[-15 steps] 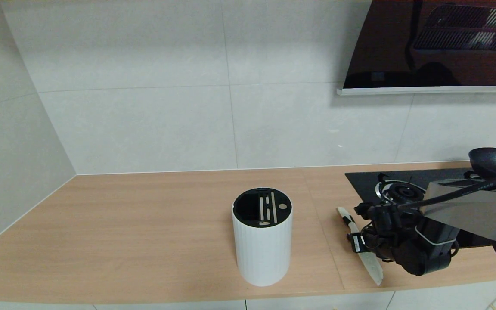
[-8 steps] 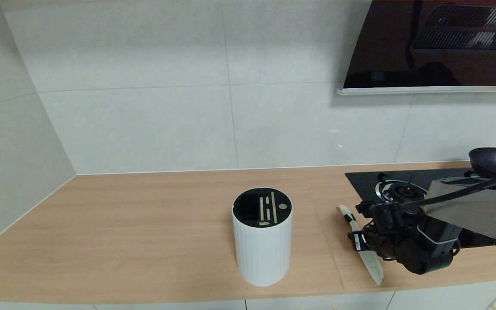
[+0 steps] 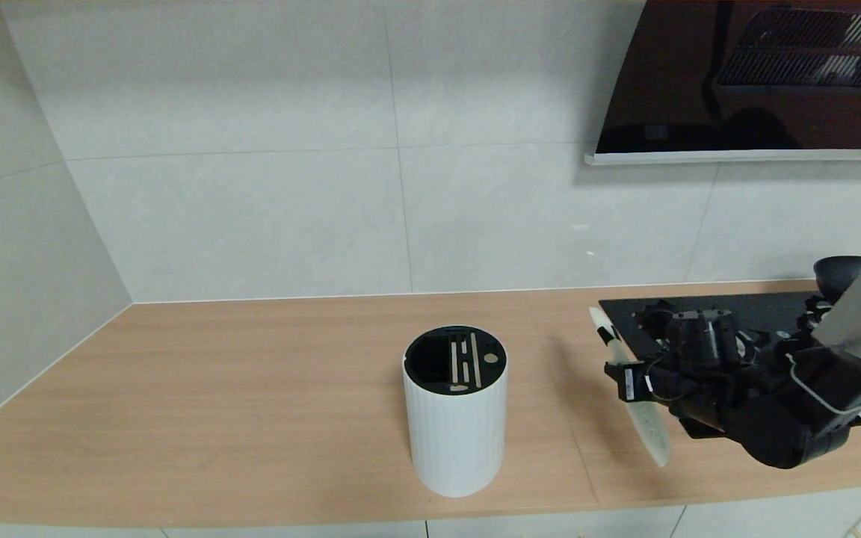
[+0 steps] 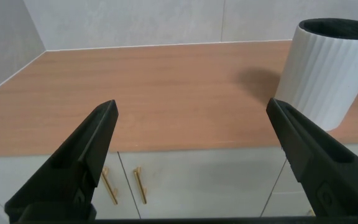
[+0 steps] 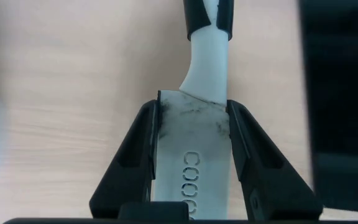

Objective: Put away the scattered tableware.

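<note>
Pale tiles back a light wooden counter (image 3: 251, 388) in the head view, where a white ribbed cylindrical holder with a black slotted top (image 3: 454, 418) stands near the front edge. Apart from it, on the robot's right, the right hand (image 3: 628, 382) carries a white ceramic knife with a black-banded handle (image 3: 651, 433), slanted just above the wood. From the left wrist, the left hand (image 4: 190, 112) is spread wide and empty, low before the counter's front, with the holder farther off. From the right wrist, the pads (image 5: 145, 149) pinch the flat blade near the handle, so I judge the carrying is in hand; next the knife must turn blade down and meet a narrow slot.
</note>
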